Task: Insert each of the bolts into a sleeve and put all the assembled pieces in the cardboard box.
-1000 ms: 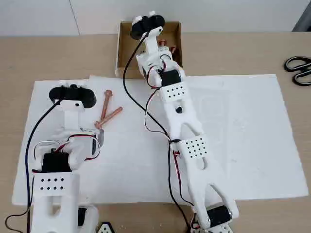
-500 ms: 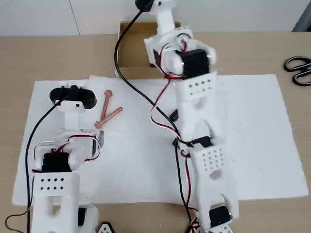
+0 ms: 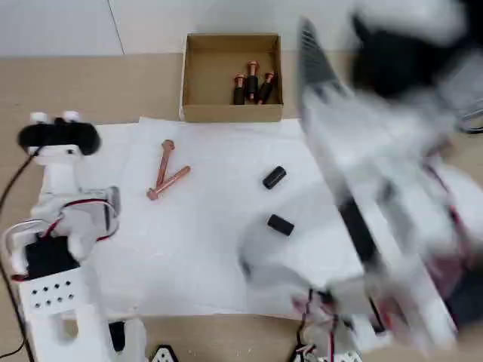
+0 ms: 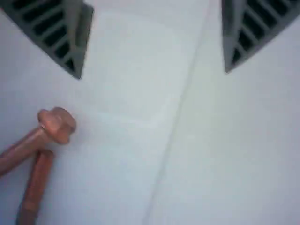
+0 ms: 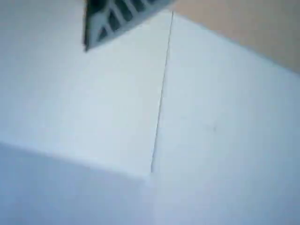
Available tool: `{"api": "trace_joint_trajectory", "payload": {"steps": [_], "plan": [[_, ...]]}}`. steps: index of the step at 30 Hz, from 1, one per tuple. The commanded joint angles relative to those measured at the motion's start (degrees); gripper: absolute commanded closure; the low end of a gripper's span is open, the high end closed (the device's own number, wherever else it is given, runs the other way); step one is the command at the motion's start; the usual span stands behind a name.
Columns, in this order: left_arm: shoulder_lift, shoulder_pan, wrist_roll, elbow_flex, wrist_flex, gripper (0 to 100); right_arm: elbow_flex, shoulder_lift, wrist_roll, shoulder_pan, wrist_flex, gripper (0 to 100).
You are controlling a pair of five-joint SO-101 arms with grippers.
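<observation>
Two copper bolts (image 3: 167, 172) lie crossed on the white sheet (image 3: 196, 256), also seen as bolts (image 4: 44, 140) in the left wrist view. Two black sleeves lie apart mid-sheet, one sleeve (image 3: 274, 177) above the other sleeve (image 3: 280, 224). The cardboard box (image 3: 194, 75) at the back holds three assembled pieces (image 3: 253, 84). My left gripper (image 4: 153, 68) is open and empty above the sheet, off to the side of the bolt heads. The left arm (image 3: 59, 139) stands at the sheet's left edge. My right arm (image 3: 392, 151) is a blur over the right side. My right gripper (image 5: 119, 21) hangs above bare sheet.
Bare wooden table (image 3: 113, 83) surrounds the sheet. The sheet's edge and a strip of table (image 5: 253, 28) show in the right wrist view. Open sheet lies between the bolts and the sleeves.
The right arm has drawn back from the box and swung right, uncovering the box's pieces and both sleeves. The left arm has shifted left, away from the bolts.
</observation>
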Motion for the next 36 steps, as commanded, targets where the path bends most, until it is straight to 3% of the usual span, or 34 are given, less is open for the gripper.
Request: {"api": "trace_joint_trajectory", "payload": {"steps": [1,9,15,19,33,36], "plan": [[-1.2,-1.1,-0.4,-6.2,2.6,82,2.0,-10.2,0.7,0.2,0.7,81.9],[-1.2,-0.8,-0.3,-13.5,8.9,82,23.6,-34.2,0.7,0.2,0.7,81.9],[-1.2,-0.8,-0.4,-13.4,9.3,82,63.6,-49.3,0.4,0.1,0.1,81.9],[-1.2,-0.8,-0.4,-13.6,11.6,82,91.3,-51.6,0.4,0.2,-2.4,81.9],[-1.2,-1.1,-0.4,-13.7,12.7,82,135.1,-52.0,0.6,5.5,-35.8,81.9],[-1.2,-0.8,-0.2,-13.7,14.3,82,142.5,-52.4,0.6,5.4,-37.4,81.6]]}}
